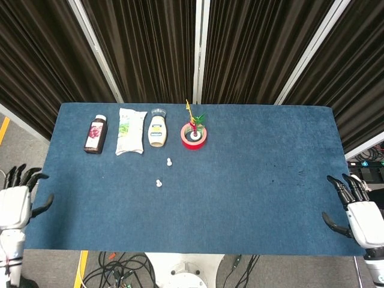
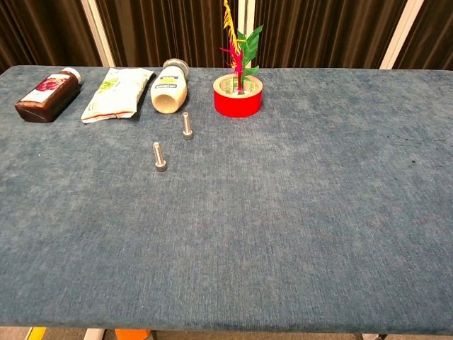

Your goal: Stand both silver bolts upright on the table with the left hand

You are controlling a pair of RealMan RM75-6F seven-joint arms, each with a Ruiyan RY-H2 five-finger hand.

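table (image 2: 297,212): blue cloth | on it: 2 bolts (image 2: 161,156) (image 2: 187,125), brown bottle (image 2: 44,94), packet (image 2: 116,93), white bottle (image 2: 169,86), red tape roll (image 2: 238,96)

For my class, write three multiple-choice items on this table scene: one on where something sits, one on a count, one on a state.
1. What lies left of the white pouch?
A. dark sauce bottle
B. red tape roll
C. a bolt

2. How many silver bolts are on the table?
A. one
B. two
C. four

3. How do the bolts stand?
A. upright
B. flat on their sides
C. held in a hand

Answers:
1. A: the dark sauce bottle lies at the row's left end.
2. B: near bolt and far bolt.
3. A: both rest on their heads; left hand and right hand are at the table's ends.
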